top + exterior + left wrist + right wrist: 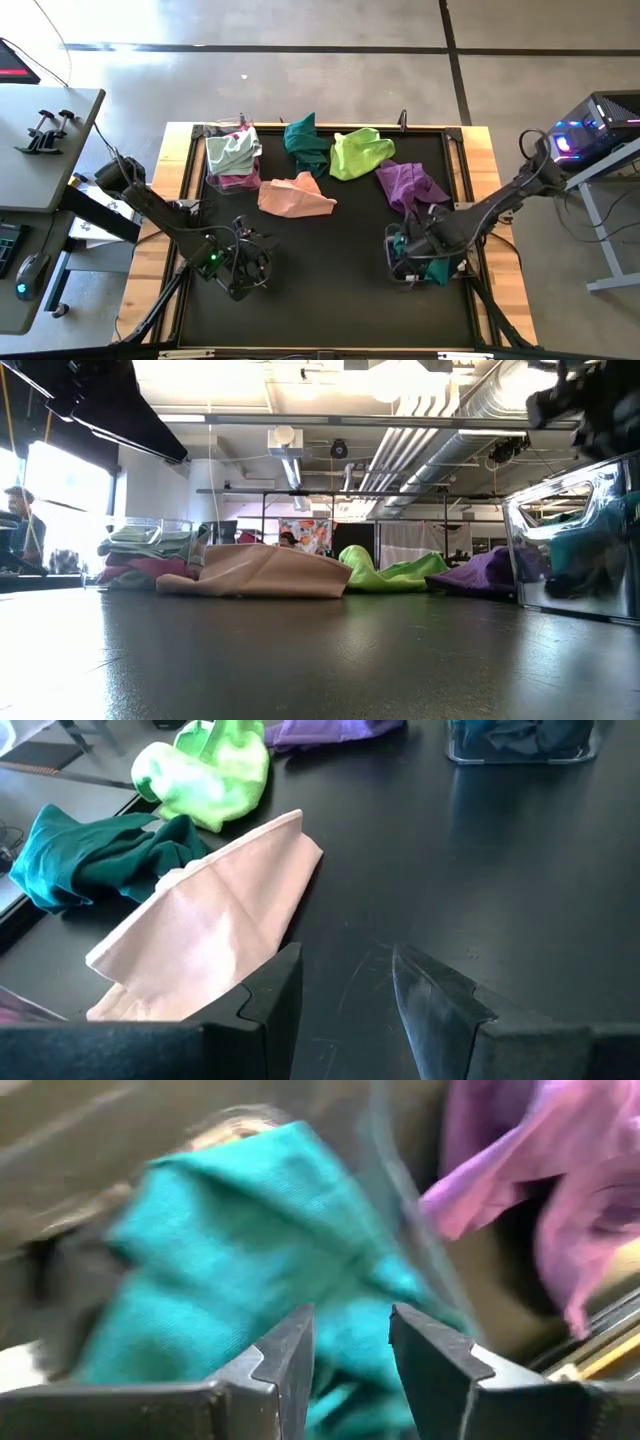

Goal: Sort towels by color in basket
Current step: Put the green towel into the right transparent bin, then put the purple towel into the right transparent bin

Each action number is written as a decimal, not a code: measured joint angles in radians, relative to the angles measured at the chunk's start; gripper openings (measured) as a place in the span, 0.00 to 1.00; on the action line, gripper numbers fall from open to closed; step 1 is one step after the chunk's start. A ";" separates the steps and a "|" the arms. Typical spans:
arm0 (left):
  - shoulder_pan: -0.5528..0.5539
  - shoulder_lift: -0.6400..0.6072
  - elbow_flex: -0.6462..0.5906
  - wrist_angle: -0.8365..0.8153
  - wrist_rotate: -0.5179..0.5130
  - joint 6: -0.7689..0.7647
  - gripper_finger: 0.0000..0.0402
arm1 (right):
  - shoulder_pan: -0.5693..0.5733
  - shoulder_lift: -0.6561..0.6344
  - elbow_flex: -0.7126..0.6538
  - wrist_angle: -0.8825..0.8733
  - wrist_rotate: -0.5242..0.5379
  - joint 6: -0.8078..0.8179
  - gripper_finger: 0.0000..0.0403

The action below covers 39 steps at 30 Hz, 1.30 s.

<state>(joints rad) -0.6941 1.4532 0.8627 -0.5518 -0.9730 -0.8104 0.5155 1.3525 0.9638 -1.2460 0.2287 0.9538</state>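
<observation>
Black matting covers the tabletop (330, 300), with loose towels strung along its far half and a clear bin at each side. At the right, the right hand (350, 1350) hangs over the right bin (425, 262), fingers slightly apart and clamped on nothing, a teal towel (250, 1250) bunched in the bin just beyond them. The purple towel (410, 185) lies just beyond that bin, nearest this arm. The left hand (345, 1010) hovers low over bare mat near the left front, fingers also apart and empty. The peach towel (205, 930) lies ahead of it and slightly to one side, its long fold running away from the fingers toward the lime towel (205, 770). A dark teal towel (85, 860) sits beside it. The left bin (232, 158) already holds mint and magenta cloths. For the peach towel, the left arm looks the nearer one.
</observation>
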 joint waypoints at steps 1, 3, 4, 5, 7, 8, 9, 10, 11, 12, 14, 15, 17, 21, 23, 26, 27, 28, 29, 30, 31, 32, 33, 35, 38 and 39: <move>0.000 0.000 0.000 0.000 0.000 0.000 0.35 | 0.018 0.000 0.017 -0.004 -0.008 0.011 0.33; 0.000 0.000 0.000 0.000 0.000 0.000 0.35 | 0.058 0.000 0.042 -0.012 -0.011 0.044 0.33; 0.000 0.000 0.000 0.000 0.000 0.000 0.35 | 0.079 0.000 0.047 -0.012 -0.002 0.068 0.33; 0.000 0.000 0.000 0.000 0.000 0.000 0.35 | 0.098 0.000 0.050 -0.011 0.006 0.092 0.33; 0.000 0.000 0.000 0.000 0.000 0.000 0.35 | 0.128 -0.001 0.037 0.012 0.006 0.141 0.33; 0.000 0.000 0.000 0.000 0.000 0.000 0.35 | 0.140 -0.001 0.022 0.032 -0.002 0.160 0.33; 0.000 0.000 0.000 -0.001 0.000 0.000 0.35 | 0.149 0.000 0.001 0.054 -0.018 0.177 0.33; 0.000 0.000 0.000 0.000 0.000 0.000 0.35 | 0.158 0.000 -0.022 0.081 -0.036 0.191 0.33; 0.000 0.000 0.000 0.000 0.000 0.000 0.35 | 0.164 0.000 -0.049 0.114 -0.048 0.199 0.33; 0.000 0.000 0.000 0.000 0.000 0.000 0.35 | 0.168 0.000 -0.078 0.151 -0.052 0.206 0.33; 0.000 0.000 0.000 0.000 0.000 0.000 0.35 | 0.170 0.000 -0.137 0.205 -0.051 0.217 0.33; 0.000 0.000 0.000 0.000 0.000 -0.001 0.35 | 0.169 0.000 -0.165 0.233 -0.044 0.220 0.33; 0.000 0.000 0.000 0.002 0.001 0.000 0.35 | 0.168 0.000 -0.207 0.295 -0.031 0.208 0.33; 0.000 0.000 0.000 0.010 0.001 0.000 0.35 | 0.168 0.000 -0.188 0.258 -0.031 0.190 0.33; 0.000 0.000 0.000 0.013 0.001 0.000 0.35 | 0.168 0.000 -0.126 0.153 -0.029 0.190 0.33; 0.001 0.000 0.000 0.013 0.001 0.000 0.35 | 0.169 0.000 -0.012 -0.022 0.007 0.190 0.33; 0.001 0.000 0.000 0.013 0.001 0.000 0.35 | 0.169 0.000 0.030 -0.071 0.036 0.189 0.33; 0.001 0.000 0.000 0.015 0.001 0.000 0.35 | 0.169 0.000 0.070 -0.109 0.078 0.180 0.33; 0.001 0.000 0.000 0.016 0.002 0.000 0.35 | 0.169 0.000 0.104 -0.135 0.127 0.168 0.33; 0.001 0.000 0.000 0.017 0.002 0.000 0.35 | 0.169 0.000 0.135 -0.156 0.188 0.156 0.33; 0.001 0.000 0.000 0.018 0.001 0.000 0.35 | 0.167 0.000 0.161 -0.168 0.258 0.142 0.33; 0.001 0.000 0.000 0.018 0.002 0.000 0.35 | 0.164 -0.001 0.182 -0.173 0.339 0.125 0.33; 0.001 0.000 0.000 0.018 0.002 0.000 0.35 | 0.158 -0.001 0.196 -0.170 0.417 0.111 0.33; 0.001 0.000 0.000 0.018 0.002 0.000 0.35 | 0.128 -0.001 0.210 -0.163 0.521 0.083 0.33; 0.001 0.000 0.000 0.018 0.002 0.001 0.35 | 0.044 -0.001 0.208 -0.166 0.559 0.029 0.34; 0.001 0.000 0.000 0.018 0.002 0.001 0.35 | 0.012 -0.001 0.202 -0.163 0.562 0.008 0.34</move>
<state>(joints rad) -0.6933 1.4532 0.8631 -0.5339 -0.9714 -0.8097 0.5278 1.3512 1.1659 -1.4095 0.7907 0.9616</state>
